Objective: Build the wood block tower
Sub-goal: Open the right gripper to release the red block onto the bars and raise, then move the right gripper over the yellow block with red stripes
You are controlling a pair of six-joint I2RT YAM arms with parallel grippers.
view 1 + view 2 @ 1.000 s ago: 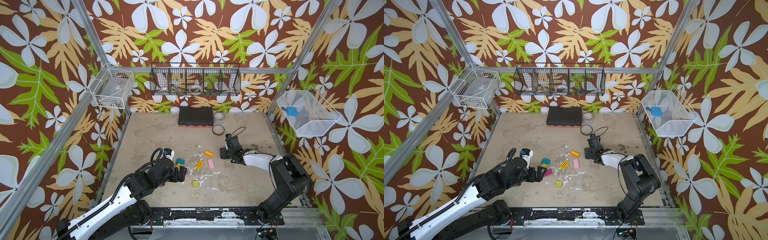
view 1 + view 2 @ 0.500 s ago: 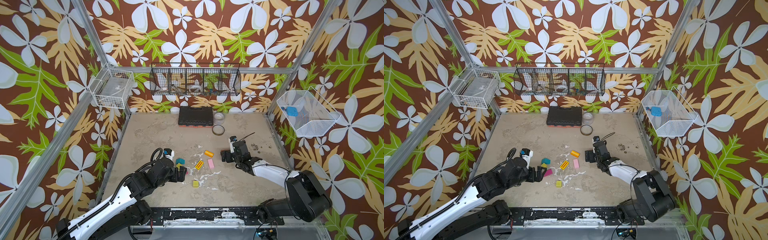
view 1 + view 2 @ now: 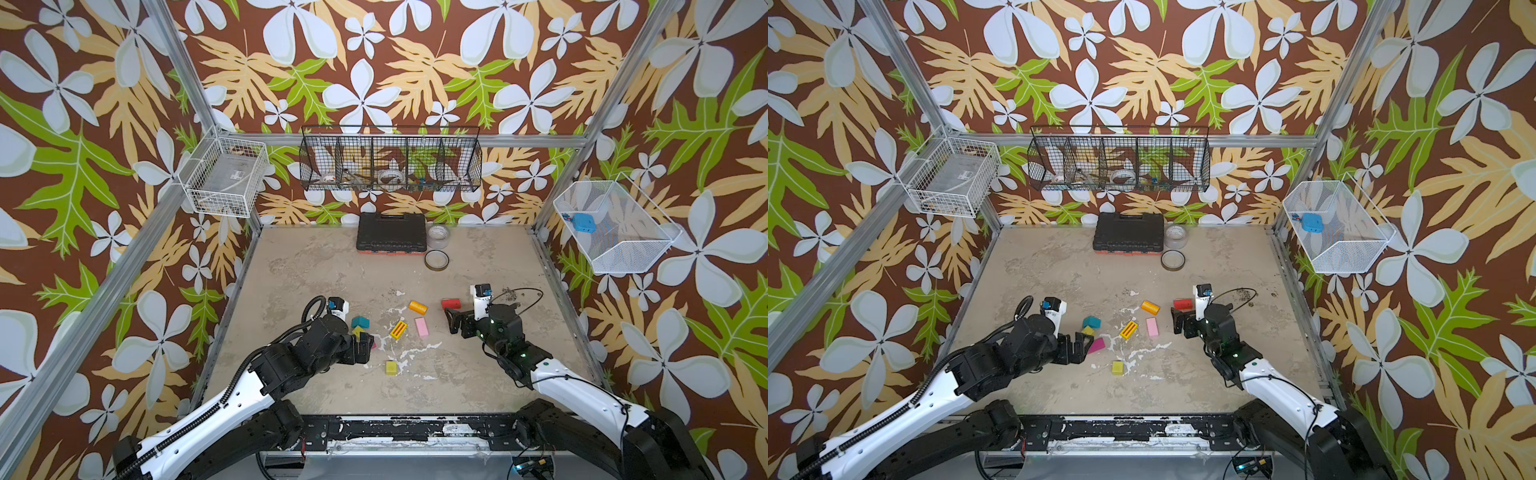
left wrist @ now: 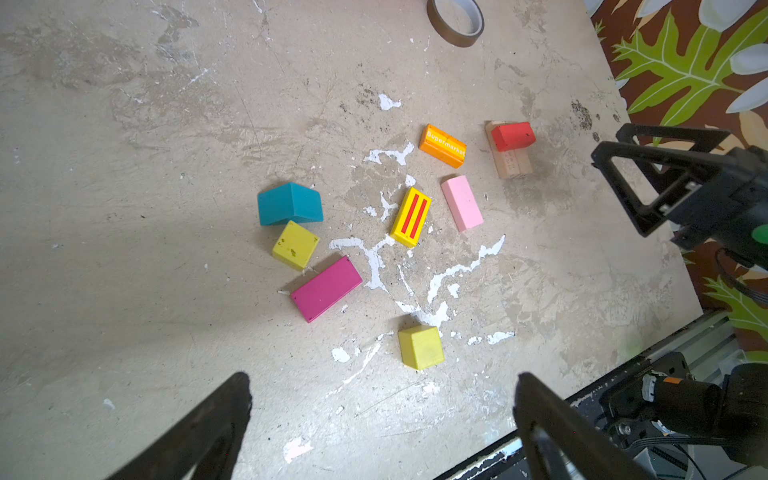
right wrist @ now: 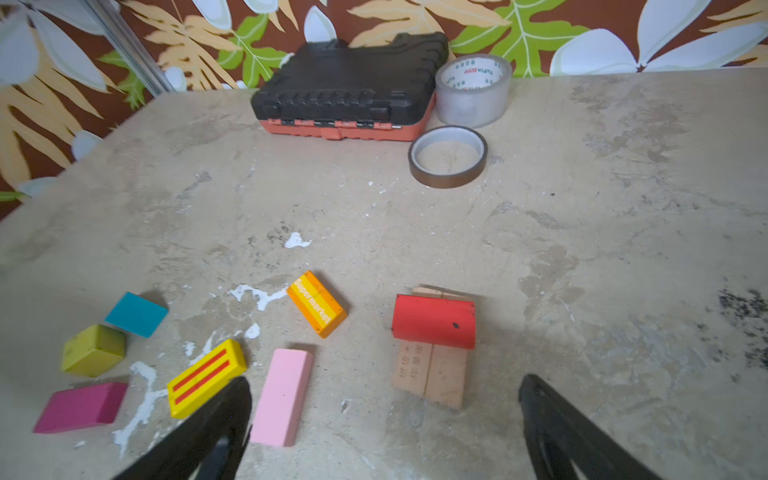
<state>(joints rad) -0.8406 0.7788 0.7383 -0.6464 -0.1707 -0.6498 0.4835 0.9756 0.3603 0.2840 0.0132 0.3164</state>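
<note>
A red block [image 5: 434, 321] lies across two tan planks [image 5: 432, 374] right of the middle, also seen in a top view [image 3: 451, 302]. My right gripper [image 5: 384, 384] is open just in front of this stack and holds nothing. To the left lie an orange block [image 3: 417, 307], a pink block [image 3: 422, 327], a yellow block with red stripes [image 3: 398, 330], a teal roof block [image 4: 289, 203], a magenta block [image 4: 326, 288] and two yellow-green cubes [image 4: 295, 244] [image 4: 420, 347]. My left gripper [image 4: 382, 382] is open and empty, hovering near the magenta block.
A black tool case [image 3: 392, 237], a clear tape roll [image 3: 439, 237] and a brown tape ring [image 3: 436, 260] sit at the back of the table. Wire baskets hang on the walls. The black front rail [image 3: 374, 428] borders the near edge.
My right gripper has opened and drawn back toward the front, uncovering the red block on the planks. The left arm has not moved.
</note>
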